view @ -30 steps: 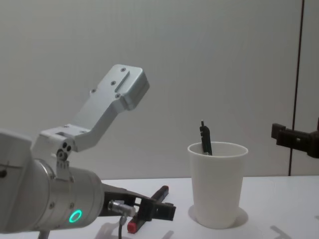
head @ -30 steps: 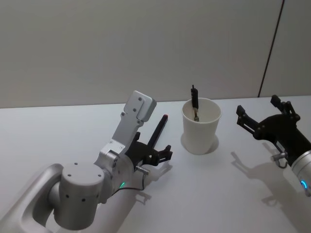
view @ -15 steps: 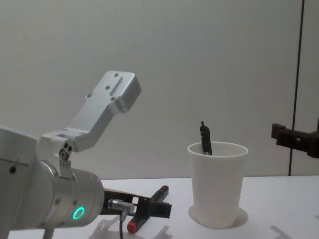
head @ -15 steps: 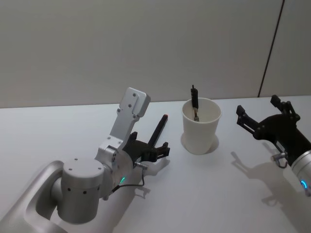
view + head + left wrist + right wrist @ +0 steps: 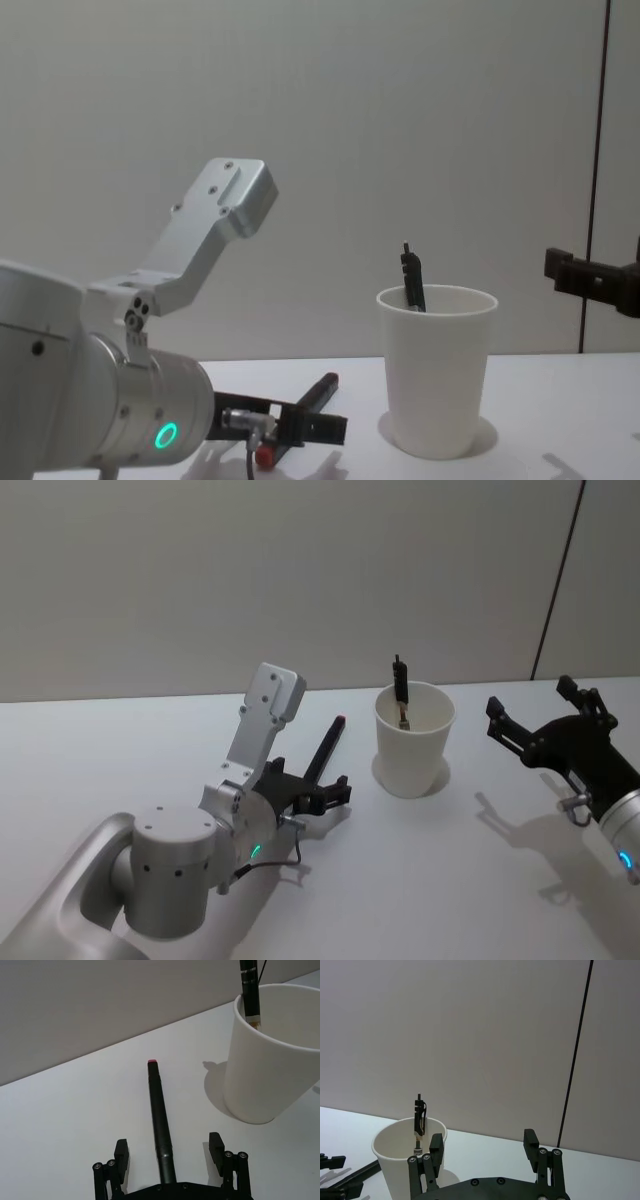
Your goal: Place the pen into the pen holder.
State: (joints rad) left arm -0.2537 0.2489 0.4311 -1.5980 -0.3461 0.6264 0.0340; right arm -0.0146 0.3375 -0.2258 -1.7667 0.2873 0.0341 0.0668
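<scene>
A black pen with a red tip [image 5: 327, 748] [image 5: 159, 1112] lies on the white table, left of the white paper cup that serves as pen holder [image 5: 412, 742] [image 5: 438, 372]. My left gripper [image 5: 312, 783] [image 5: 168, 1144] is open and low over the table. One finger is on each side of the pen's near end, not touching it. Another dark pen [image 5: 400, 687] [image 5: 419, 1117] stands upright inside the cup, leaning on the rim. My right gripper [image 5: 530, 705] [image 5: 483, 1141] hovers open to the right of the cup, holding nothing.
The white tabletop [image 5: 450, 880] runs back to a plain grey wall [image 5: 300, 570]. Bare table lies in front of the cup and between the two arms. My left arm's silver wrist housing [image 5: 215, 215] rises above the pen.
My left arm has drawn slightly back and to the left, keeping its open fingers astride the lying pen. The pens, the cup and the right arm have stayed put.
</scene>
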